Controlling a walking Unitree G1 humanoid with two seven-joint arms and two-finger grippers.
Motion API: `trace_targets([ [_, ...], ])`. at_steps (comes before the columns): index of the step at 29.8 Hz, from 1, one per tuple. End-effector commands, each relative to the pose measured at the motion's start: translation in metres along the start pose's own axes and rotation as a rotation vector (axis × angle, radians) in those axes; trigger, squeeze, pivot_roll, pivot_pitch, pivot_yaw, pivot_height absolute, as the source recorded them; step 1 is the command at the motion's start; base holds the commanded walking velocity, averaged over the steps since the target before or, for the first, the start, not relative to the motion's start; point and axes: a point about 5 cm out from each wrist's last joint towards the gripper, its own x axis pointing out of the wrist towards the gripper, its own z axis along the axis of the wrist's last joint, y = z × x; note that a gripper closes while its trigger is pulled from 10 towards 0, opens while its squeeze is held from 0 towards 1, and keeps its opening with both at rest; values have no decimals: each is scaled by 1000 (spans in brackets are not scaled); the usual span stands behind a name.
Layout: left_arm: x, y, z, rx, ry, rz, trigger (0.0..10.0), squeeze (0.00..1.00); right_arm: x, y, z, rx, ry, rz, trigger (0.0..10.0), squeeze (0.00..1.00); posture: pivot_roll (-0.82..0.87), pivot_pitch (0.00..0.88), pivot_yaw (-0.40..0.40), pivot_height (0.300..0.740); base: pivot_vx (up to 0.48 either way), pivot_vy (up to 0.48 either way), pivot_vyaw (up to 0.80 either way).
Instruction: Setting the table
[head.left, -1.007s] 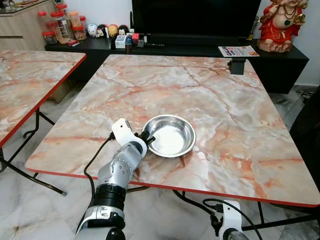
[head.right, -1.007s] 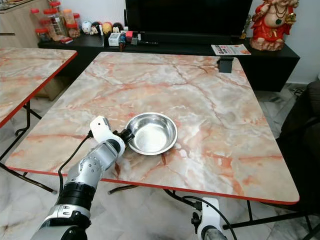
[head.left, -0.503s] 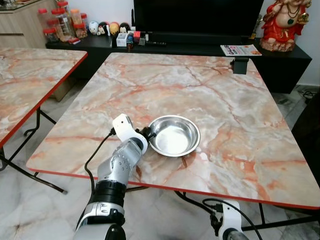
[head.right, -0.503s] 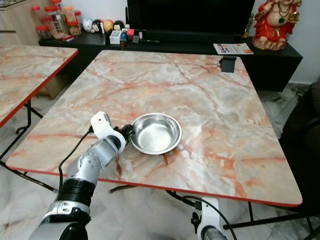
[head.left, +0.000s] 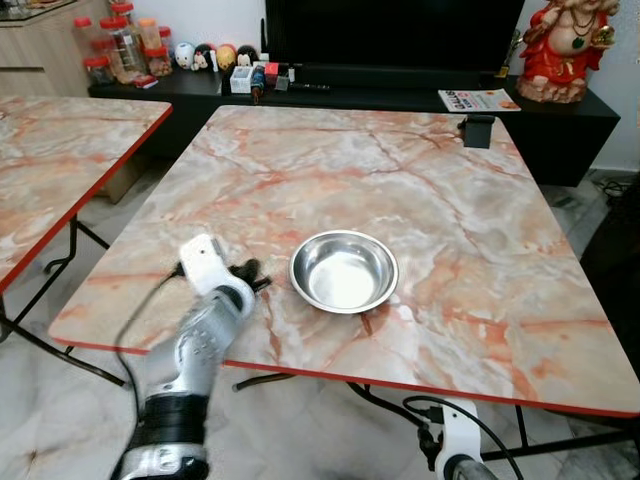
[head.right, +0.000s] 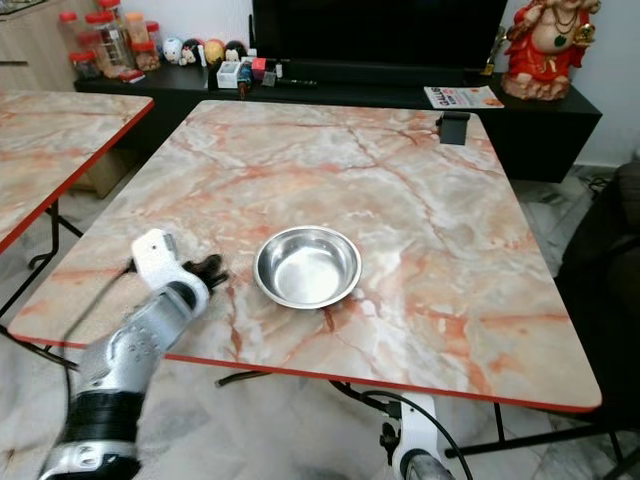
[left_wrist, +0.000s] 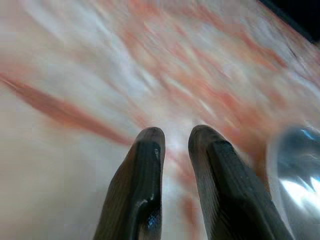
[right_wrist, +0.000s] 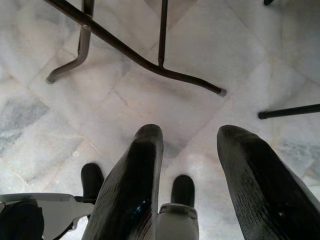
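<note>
1. Marble-patterned tabletop with red edge fills your view; black TV console at 12 o'clock behind it.
2. Round shiny steel bowl sits alone near the front edge, just left of centre.
3. Your left gripper was at the bowl's rim half a second ago; now it's pulled back toward 9 o'clock, apart from the bowl, fingers narrowly parted, empty.
4. Reads as bowl released, placement done.
5. Your right gripper hangs over the floor, fingers spread, holding nothing.
</note>
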Motion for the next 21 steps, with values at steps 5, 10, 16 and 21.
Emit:
trace_targets([
  [5, -15, 32, 44, 68, -289, 114, 10000, 0, 1, 0, 4, -8, -7, 4, 10000, 0, 44, 0, -21, 732, 0, 0, 0],
  [10, -32, 77, 68, 282, -418, 341, 10000, 0, 1, 1, 5, -15, -6, 10, 10000, 0, 60, 0, -28, 732, 0, 0, 0],
  [16, -61, 134, 73, 568, -455, 634, 10000, 0, 2, 3, 5, -14, -7, 16, 10000, 0, 71, 0, -25, 732, 0, 0, 0],
  [21, -64, 140, 73, 597, -449, 657, 10000, 0, 1, 3, 5, -14, -7, 17, 10000, 0, 71, 0, -25, 732, 0, 0, 0],
])
